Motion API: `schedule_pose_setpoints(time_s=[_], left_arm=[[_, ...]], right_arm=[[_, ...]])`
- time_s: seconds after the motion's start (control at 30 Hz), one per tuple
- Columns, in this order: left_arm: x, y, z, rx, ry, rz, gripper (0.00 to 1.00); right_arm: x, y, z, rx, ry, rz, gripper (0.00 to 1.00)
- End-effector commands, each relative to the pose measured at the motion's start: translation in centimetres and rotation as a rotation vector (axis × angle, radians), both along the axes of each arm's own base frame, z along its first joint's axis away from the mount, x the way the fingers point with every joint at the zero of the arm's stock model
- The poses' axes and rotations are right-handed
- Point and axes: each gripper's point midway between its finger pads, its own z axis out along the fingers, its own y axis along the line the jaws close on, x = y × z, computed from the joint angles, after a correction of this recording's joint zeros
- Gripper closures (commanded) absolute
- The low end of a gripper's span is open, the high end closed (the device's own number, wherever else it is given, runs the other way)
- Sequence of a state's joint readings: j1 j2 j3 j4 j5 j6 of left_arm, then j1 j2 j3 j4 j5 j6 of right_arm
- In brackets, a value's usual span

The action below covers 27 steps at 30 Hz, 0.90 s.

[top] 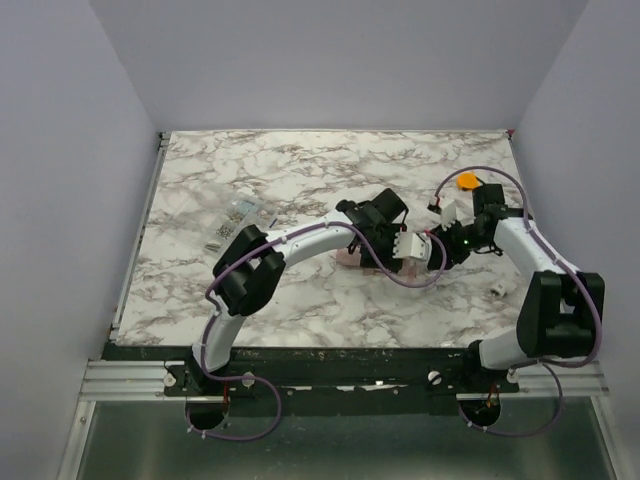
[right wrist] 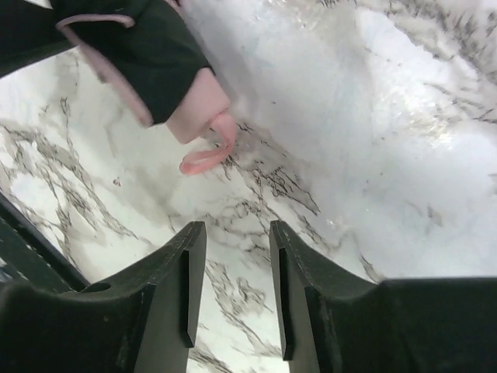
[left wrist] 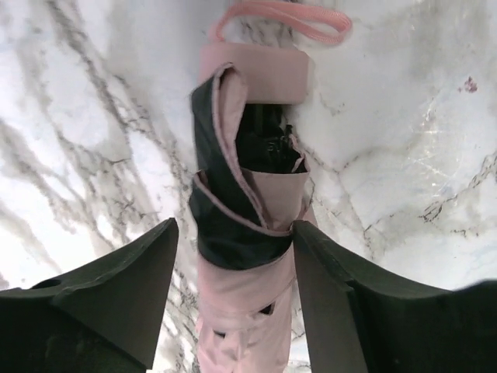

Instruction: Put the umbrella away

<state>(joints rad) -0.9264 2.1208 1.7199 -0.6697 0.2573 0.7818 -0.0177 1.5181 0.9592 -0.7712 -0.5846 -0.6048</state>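
The pale pink umbrella (left wrist: 241, 233) lies folded on the marble table, its dark lining showing between the pink panels. Its handle (left wrist: 260, 74) and strap loop (left wrist: 287, 19) point away from the left wrist camera. My left gripper (left wrist: 235, 229) is open and straddles the folded canopy. The right finger (left wrist: 326, 295) touches the fabric, and a strip of marble shows beside the left one. My right gripper (right wrist: 237, 227) is open over bare marble with nothing in it. It sits short of the umbrella's handle end (right wrist: 190, 109) and strap (right wrist: 206, 159). From above, only a pink sliver of umbrella (top: 348, 258) shows beneath the left gripper (top: 400, 255) and right gripper (top: 440, 240).
A small orange object (top: 466, 181) lies at the back right, close behind the right arm. A clear packet of small metal parts (top: 235, 222) rests at the left, by the left arm's elbow. A small white piece (top: 497, 290) sits near the right arm's base. Grey walls enclose the table.
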Motion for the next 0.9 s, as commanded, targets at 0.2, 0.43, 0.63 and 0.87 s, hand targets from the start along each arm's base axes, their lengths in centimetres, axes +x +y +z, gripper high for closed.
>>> schedule_pose_setpoints(time_s=[0.2, 0.43, 0.63, 0.87], left_arm=[[1.4, 0.4, 15.2, -0.415, -0.214, 0.194, 0.26], [-0.9, 8.2, 19.8, -0.676, -0.173, 0.499, 0.24], [-5.5, 16.5, 17.0, -0.934, 0.142, 0.839, 0.11], [-10.1, 21.9, 15.0, -1.133, 0.234, 0.991, 0.01]], right_arm=[[-0.6, 2.0, 8.9, 0.097, -0.373, 0.209, 0.33], [0.7, 4.3, 12.7, 0.189, -0.544, 0.352, 0.00], [3.9, 10.1, 12.6, 0.140, -0.503, 0.377, 0.00], [7.5, 16.0, 5.9, -0.053, -0.338, 0.429, 0.00]])
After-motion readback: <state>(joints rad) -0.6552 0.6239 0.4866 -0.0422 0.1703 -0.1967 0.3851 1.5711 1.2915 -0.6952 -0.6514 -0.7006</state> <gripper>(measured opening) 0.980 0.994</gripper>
